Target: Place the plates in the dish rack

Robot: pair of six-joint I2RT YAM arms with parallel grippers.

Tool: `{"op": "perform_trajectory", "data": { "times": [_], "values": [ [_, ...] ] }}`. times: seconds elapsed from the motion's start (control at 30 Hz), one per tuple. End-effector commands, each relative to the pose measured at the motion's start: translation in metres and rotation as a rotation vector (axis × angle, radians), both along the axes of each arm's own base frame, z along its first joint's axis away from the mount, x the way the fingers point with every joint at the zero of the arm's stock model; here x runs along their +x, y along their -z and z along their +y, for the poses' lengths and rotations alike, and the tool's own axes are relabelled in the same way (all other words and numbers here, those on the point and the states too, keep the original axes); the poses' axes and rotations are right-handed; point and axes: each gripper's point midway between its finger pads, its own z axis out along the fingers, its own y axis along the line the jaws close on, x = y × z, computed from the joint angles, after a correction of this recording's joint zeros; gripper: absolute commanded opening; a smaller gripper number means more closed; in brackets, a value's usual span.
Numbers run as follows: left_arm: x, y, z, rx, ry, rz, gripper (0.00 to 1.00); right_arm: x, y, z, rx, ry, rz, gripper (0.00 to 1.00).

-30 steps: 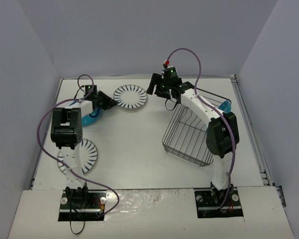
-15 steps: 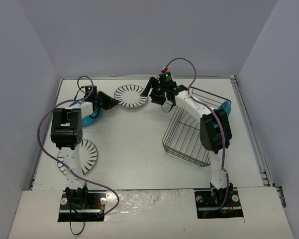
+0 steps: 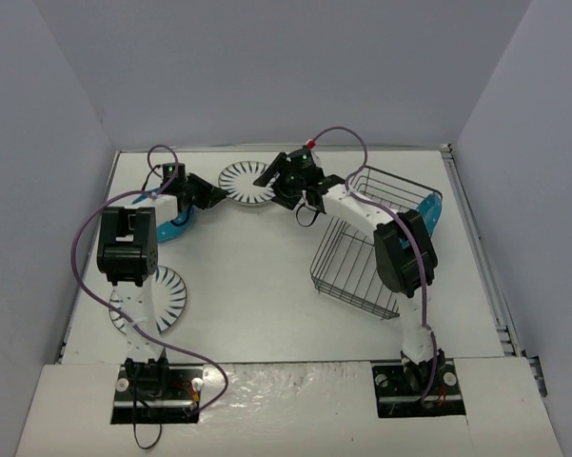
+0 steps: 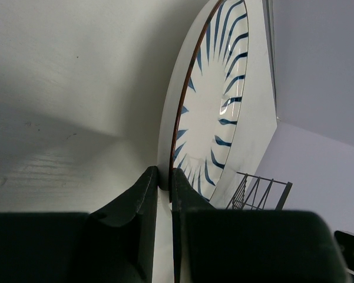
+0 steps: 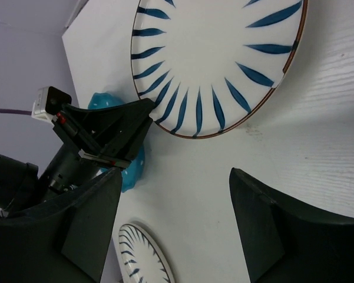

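A white striped plate (image 3: pixel 246 183) lies at the back of the table. My left gripper (image 3: pixel 215 193) is shut on its left rim; in the left wrist view the fingers (image 4: pixel 148 187) pinch the rim of the plate (image 4: pixel 221 100). My right gripper (image 3: pixel 274 177) is open and empty, just right of that plate; in its wrist view (image 5: pixel 175 175) it hovers beside the plate (image 5: pixel 218 59). The black wire dish rack (image 3: pixel 366 257) stands right of centre. A second striped plate (image 3: pixel 154 297) lies near left. One teal plate (image 3: pixel 177 227) lies under the left arm, another (image 3: pixel 429 210) in the rack.
The white table (image 3: pixel 257 276) is walled in by grey panels on three sides. The left arm's purple cable (image 3: pixel 86 228) loops over the left side. In the right wrist view the left gripper (image 5: pixel 109 132) and teal plate (image 5: pixel 129 171) are close by.
My right gripper has swung left from the rack's back corner to the right side of the striped plate. The left gripper has stayed on the plate's rim.
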Motion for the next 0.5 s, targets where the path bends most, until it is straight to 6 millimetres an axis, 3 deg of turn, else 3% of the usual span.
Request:
{"op": "perform_trajectory", "data": {
  "times": [0.0,0.27,0.47],
  "values": [
    [0.019,-0.12,-0.006,-0.075,0.035,-0.311,0.0,0.001,-0.019,0.006,0.134,0.136,-0.033,0.7],
    [0.017,-0.122,-0.006,-0.074,0.044,-0.31,0.0,-0.011,-0.002,0.012,0.179,0.235,-0.008,0.7],
    [0.014,-0.122,-0.008,-0.077,0.056,-0.306,0.0,-0.002,0.016,0.02,0.222,0.302,-0.011,0.7]
  ]
}}
